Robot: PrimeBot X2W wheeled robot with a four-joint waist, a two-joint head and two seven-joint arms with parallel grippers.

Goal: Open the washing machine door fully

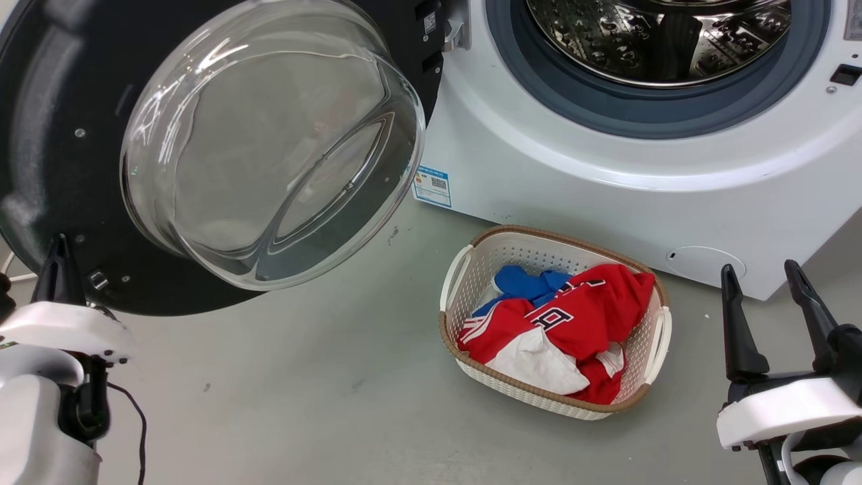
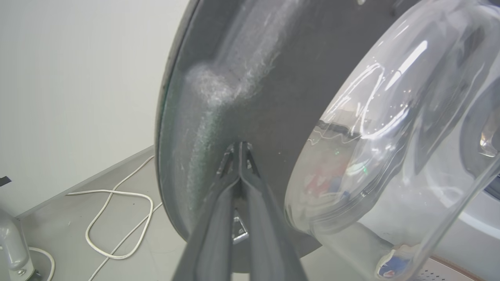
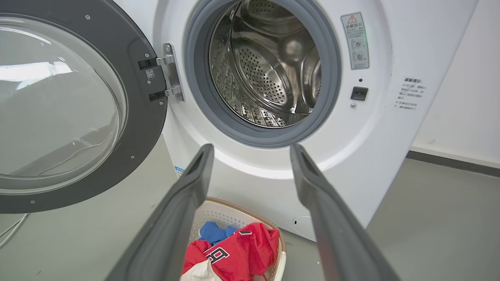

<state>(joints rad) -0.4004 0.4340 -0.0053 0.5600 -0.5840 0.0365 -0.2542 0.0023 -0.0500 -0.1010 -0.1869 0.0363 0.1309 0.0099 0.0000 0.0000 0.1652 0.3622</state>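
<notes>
Wide open, the door (image 1: 54,135) stood at the head view's left of the washer (image 1: 606,182), hung on its hinge (image 1: 458,30), glass bowl (image 1: 269,141) bulging twd the cam; drum (image 1: 660,40) lay exposed. L gripper (image 2: 239,151) had fingers together, tips at the door's black inner face nr its lower rim; contact unclear. R gripper (image 1: 759,269) had fingers apart, empty, just right of the basket (image 1: 559,232) w/ red & blue clothes (image 1: 592,303); well apart from the door.

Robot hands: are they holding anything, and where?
Nothing is held. The left gripper is shut, tips at the washing machine door; the right gripper is open, empty.
</notes>
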